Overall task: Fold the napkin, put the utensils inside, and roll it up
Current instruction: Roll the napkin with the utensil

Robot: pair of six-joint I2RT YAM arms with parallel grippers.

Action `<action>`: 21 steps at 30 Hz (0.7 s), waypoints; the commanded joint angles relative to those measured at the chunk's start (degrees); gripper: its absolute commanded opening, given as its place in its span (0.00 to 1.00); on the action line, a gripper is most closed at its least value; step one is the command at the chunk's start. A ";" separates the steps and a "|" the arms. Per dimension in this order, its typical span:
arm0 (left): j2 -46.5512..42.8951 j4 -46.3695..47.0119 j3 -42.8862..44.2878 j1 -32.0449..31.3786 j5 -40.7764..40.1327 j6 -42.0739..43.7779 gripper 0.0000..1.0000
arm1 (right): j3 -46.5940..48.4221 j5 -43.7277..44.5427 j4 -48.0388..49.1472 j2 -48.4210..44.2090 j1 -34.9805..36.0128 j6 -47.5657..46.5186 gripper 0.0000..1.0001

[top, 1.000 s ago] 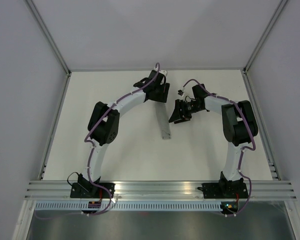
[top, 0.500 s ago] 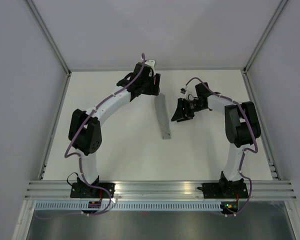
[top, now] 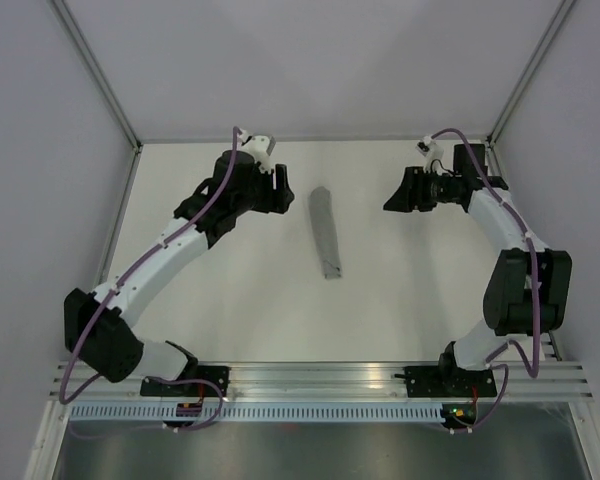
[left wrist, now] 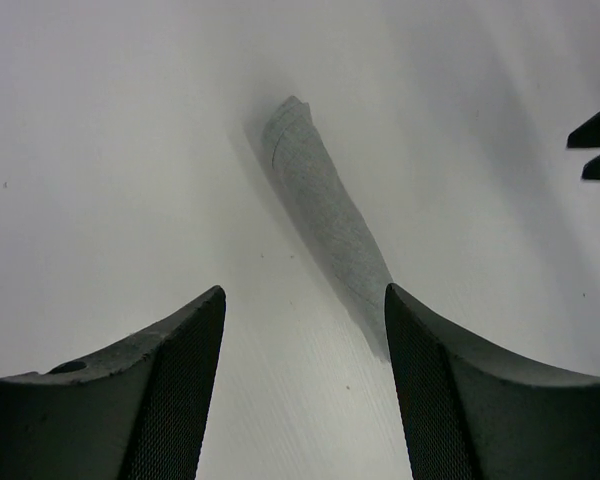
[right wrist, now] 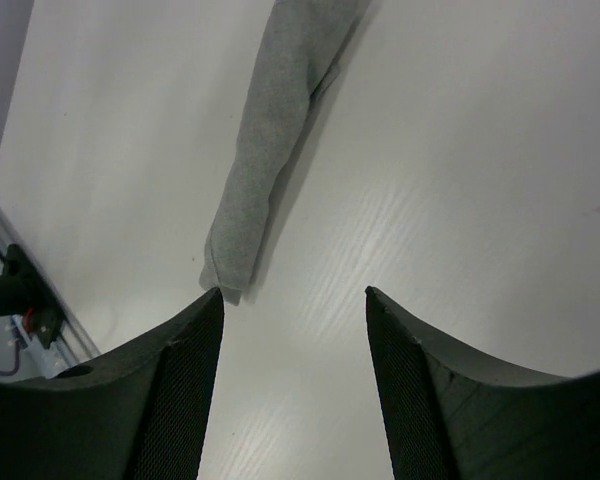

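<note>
The grey napkin (top: 325,233) lies rolled into a long narrow bundle in the middle of the table. It also shows in the left wrist view (left wrist: 325,205) and the right wrist view (right wrist: 275,130). No utensils are visible; they are hidden or out of view. My left gripper (top: 283,190) is open and empty, to the left of the roll's far end. My right gripper (top: 392,196) is open and empty, to the right of the roll and apart from it. In the wrist views both grippers (left wrist: 305,330) (right wrist: 293,325) have their jaws wide apart over bare table.
The white table (top: 230,300) is bounded by side rails and grey walls. A metal rail (top: 320,378) with both arm bases runs along the near edge.
Both arms have drawn away from the rolled napkin: the left gripper moved left, the right gripper moved right and toward the far corner. The roll stays where it was.
</note>
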 commanded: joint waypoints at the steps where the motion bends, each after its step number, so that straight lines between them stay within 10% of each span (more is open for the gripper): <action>1: -7.15 2.41 -4.75 0.18 2.14 -1.49 0.70 | -1.14 4.52 -0.47 -7.73 -4.04 -3.15 0.65; 21: -18.60 1.88 -15.74 0.18 1.08 -3.34 0.71 | -5.10 12.28 0.14 -23.56 -8.89 -8.17 0.69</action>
